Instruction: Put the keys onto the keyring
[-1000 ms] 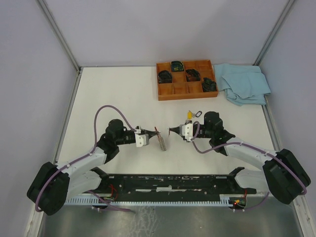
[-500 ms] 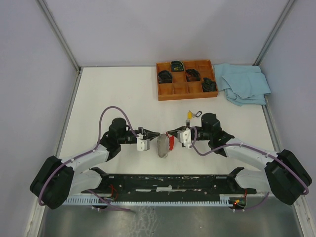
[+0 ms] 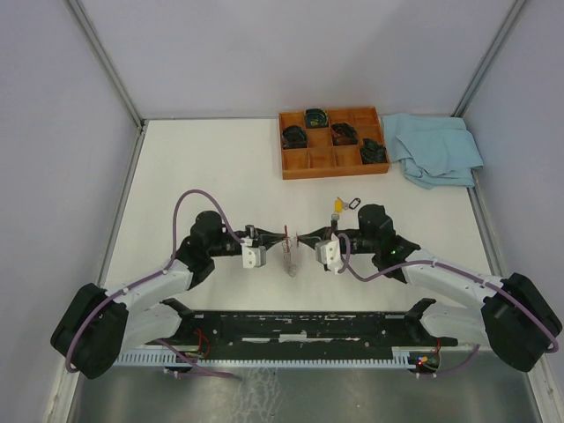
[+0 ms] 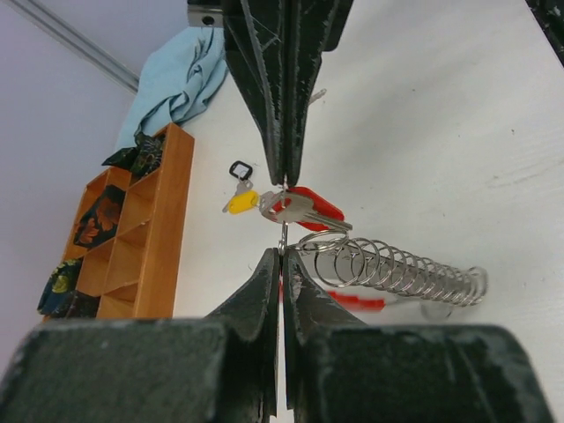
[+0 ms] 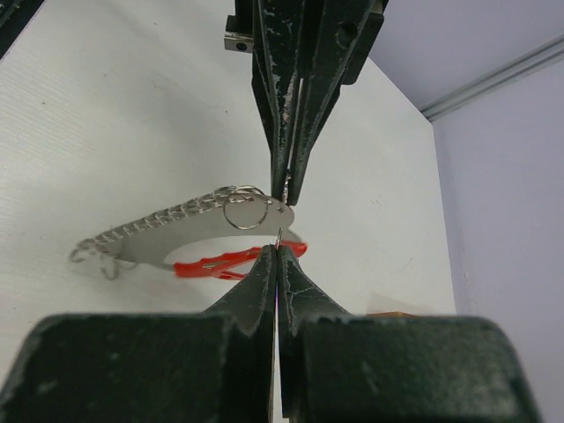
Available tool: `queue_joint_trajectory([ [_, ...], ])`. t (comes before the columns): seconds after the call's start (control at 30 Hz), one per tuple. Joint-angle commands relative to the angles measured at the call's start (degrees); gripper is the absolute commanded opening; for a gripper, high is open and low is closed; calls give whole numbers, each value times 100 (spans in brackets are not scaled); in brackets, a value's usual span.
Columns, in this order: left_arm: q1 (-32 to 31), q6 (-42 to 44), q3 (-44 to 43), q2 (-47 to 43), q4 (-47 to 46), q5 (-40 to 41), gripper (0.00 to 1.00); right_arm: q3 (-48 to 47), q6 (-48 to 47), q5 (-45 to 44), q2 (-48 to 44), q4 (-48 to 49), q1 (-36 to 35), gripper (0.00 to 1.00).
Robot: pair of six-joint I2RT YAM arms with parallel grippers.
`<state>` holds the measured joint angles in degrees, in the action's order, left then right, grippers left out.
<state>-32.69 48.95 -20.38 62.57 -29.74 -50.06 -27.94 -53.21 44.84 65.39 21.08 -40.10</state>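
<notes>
Both arms are closing in since a moment ago, fingertips now almost meeting above the table. The left gripper is clamping tight on the keyring by its thin wire, with the silver coil dangling below. The right gripper is pinching the red-capped key right at the ring. A yellow-capped key is lying beside a black loop, near the tray.

Arms of black joints, white links, purple cables; dark fingers, perhaps scuffed
</notes>
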Motion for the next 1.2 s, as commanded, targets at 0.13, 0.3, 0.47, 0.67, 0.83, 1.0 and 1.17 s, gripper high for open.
queue_joint_trajectory([
  [0.13, 17, -723, 97, -306, -1123, 77, 3, -277, -70, -258, -142, 10, -62, 1],
  [0.3, 17, -772, 63, -262, -1065, 8, 3, -194, 29, -382, -105, 392, -96, 1],
  [0.47, 16, -746, 48, -236, -982, -9, 3, -197, 72, -363, -55, 500, -121, 1],
  [0.67, 16, -746, 35, -227, -964, -24, 3, -216, 116, -316, -69, 477, -162, 1],
  [0.83, 12, -738, 19, -201, -917, -43, 3, -228, 108, -347, -67, 458, -166, 1],
  [1.0, 15, -711, -2, -183, -857, -65, 3, -255, 129, -370, -72, 419, -184, 1],
  [1.17, 16, -698, -25, -146, -791, -121, 3, -271, 122, -392, -79, 406, -230, 1],
])
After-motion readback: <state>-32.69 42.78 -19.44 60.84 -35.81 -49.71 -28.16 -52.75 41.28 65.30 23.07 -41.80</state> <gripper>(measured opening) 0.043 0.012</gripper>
